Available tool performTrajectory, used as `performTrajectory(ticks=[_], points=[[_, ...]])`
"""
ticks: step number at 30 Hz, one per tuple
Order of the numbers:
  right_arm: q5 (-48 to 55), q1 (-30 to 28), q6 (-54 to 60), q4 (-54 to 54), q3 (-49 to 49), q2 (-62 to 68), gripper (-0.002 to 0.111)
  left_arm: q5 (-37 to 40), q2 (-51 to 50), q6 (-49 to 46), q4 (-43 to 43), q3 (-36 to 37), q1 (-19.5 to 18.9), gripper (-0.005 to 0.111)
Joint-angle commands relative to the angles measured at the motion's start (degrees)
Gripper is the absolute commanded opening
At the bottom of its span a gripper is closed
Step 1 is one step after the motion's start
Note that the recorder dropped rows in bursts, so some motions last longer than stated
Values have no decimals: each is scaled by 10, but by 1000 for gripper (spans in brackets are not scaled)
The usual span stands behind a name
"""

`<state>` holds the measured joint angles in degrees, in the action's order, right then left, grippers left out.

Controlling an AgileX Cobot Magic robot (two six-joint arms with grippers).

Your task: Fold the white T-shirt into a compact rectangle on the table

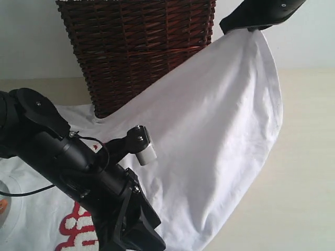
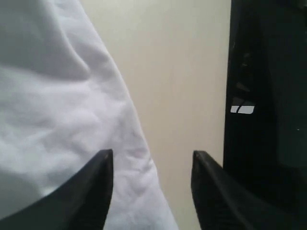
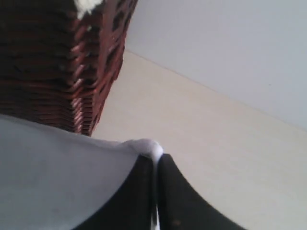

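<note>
**Shirt edge lifted by right claw, left claw open at the hem**

Exterior view: The white T-shirt [image 1: 209, 130] lies partly on the table [image 1: 309, 157], with one edge hauled up high in a broad hanging sheet. The right gripper [image 1: 251, 29] pinches that raised edge at the top of the frame. The lower body of the shirt lies flat, with red lettering [image 1: 78, 230] showing. The wicker basket [image 1: 136, 47] stands behind, and the cloth drapes against its front. The left arm [image 1: 78, 157] crosses low over the flat part.

Left wrist view: The left gripper [image 2: 152, 160] has its jaws apart with nothing clamped. A shirt edge runs between the fingers, with bare table beside it.

Right wrist view: The right claw is closed tight on the shirt, and a small white tuft bulges out at the fingertips.

Doing the step well: This looks like a fold-over in progress. Carry the lifted edge across evenly and keep the sheet taut. Lay it down so that edge meets edge before letting go. The left claw would do best pinning or taking the near hem so the base does not drag.

Hard to make out: The sleeves and collar are not identifiable. The lettering is cut off by the frame and the arm. The left claw's tips cannot be seen in the exterior view. A dark slab in the left wrist view is unidentified.
</note>
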<state>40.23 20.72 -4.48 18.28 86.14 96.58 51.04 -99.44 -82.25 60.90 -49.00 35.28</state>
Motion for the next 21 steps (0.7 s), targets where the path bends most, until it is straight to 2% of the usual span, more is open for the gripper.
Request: performTrajectory(ticks=[1, 5, 7, 8, 9, 10, 11, 13, 16, 18, 21], points=[[-9, -1, 19, -18, 11, -27, 0, 9, -1, -14, 9, 3, 17, 49], [37, -1, 19, 4, 11, 12, 0, 6, -1, -11, 10, 4, 18, 49], [33, -1, 19, 12, 11, 50, 8, 7, -1, -9, 10, 4, 18, 49], [35, -1, 17, 27, 11, 73, 26, 8, -1, -9, 10, 4, 18, 49], [36, -1, 8, 44, 11, 83, 37, 8, -1, -7, 10, 4, 18, 49], [44, -1, -44, 100, 11, 94, 56, 8, -1, -6, 10, 4, 18, 49], [71, -1, -115, 161, 11, 97, 65, 8, -1, -6, 10, 4, 18, 49], [146, -1, -155, 208, 11, 98, 60, 6, -1, -6, 10, 4, 18, 49], [235, -19, -109, 113, 9, 98, 49, 4, -1, -6, 10, 4, 18, 49], [243, -43, -60, 14, -27, 92, 48, 10, -1, -2, 10, 4, 18, 49], [200, -65, -53, -19, -109, 77, 48, 17, -1, -2, 12, 4, 18, 49]])
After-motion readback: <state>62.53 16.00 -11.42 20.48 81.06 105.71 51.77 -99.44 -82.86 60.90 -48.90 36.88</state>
